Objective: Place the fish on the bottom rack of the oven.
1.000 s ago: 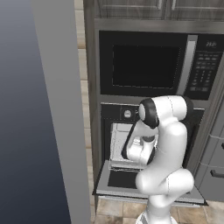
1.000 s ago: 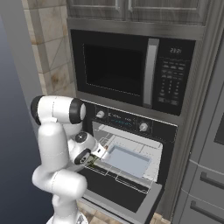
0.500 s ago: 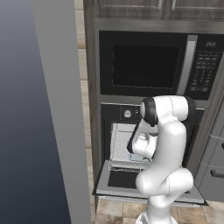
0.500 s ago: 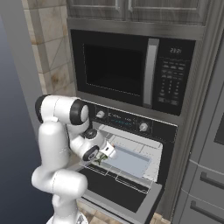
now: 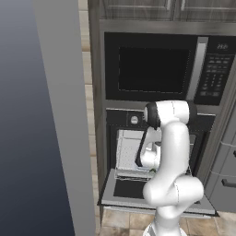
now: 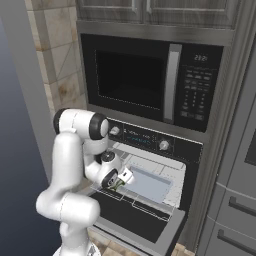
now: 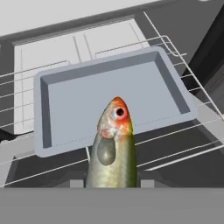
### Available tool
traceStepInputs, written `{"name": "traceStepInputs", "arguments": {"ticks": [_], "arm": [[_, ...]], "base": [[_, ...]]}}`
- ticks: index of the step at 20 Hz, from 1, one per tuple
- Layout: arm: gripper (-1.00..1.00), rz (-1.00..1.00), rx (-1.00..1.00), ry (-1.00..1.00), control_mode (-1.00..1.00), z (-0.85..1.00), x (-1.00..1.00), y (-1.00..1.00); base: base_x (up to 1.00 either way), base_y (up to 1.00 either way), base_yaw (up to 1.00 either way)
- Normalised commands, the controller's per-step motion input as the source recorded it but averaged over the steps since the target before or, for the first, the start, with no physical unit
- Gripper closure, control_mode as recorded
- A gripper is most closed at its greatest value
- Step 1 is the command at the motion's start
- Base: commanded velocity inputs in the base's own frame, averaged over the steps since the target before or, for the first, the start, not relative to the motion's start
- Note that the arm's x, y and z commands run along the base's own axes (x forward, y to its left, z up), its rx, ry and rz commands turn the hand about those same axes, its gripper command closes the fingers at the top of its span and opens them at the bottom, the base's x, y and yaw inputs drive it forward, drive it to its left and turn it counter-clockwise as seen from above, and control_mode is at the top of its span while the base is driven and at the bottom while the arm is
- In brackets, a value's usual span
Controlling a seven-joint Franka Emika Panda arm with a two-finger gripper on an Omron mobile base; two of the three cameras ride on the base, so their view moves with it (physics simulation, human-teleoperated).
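My gripper [image 7: 111, 183] is shut on the fish [image 7: 113, 148], a slim greenish-yellow fish with an orange-red head that points away from the hand. The fish hangs just in front of a pale grey-blue tray [image 7: 113, 96] lying on a wire rack [image 7: 183, 127]; I cannot tell whether this is the bottom rack. In the right base view the gripper [image 6: 121, 179] holds the fish [image 6: 117, 186] at the left front of the oven [image 6: 150, 165], above its lowered door [image 6: 145, 227]. From the left base, the arm covers the hand in front of the oven [image 5: 126, 147].
A black microwave [image 6: 135, 80] sits right above the oven. The lowered door [image 5: 120, 190] juts toward the base. A tall grey panel [image 5: 50, 115] stands close on the left, and drawers [image 6: 232, 220] lie to the right.
The hand has carried the fish forward and to the right, from the oven's left front edge in toward the tray. The gripper has stayed shut on it.
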Motion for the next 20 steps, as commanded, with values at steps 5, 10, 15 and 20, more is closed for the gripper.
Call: {"name": "traceStepInputs", "arguments": {"ticks": [5,10,15,20], "arm": [[1.00,0.00,0.00,0.00,-1.00,-0.16,0.00,0.00],[1.00,0.00,0.01,0.00,-1.00,-0.07,0.17,-0.12],[1.00,0.00,0.03,0.00,-1.00,-0.13,0.17,-0.18],[1.00,0.00,0.00,0.00,-1.00,-0.18,0.11,-0.03]], "base": [[0.00,0.00,0.00],[0.00,0.00,0.00],[0.00,0.00,0.00],[0.00,0.00,0.00]]}}
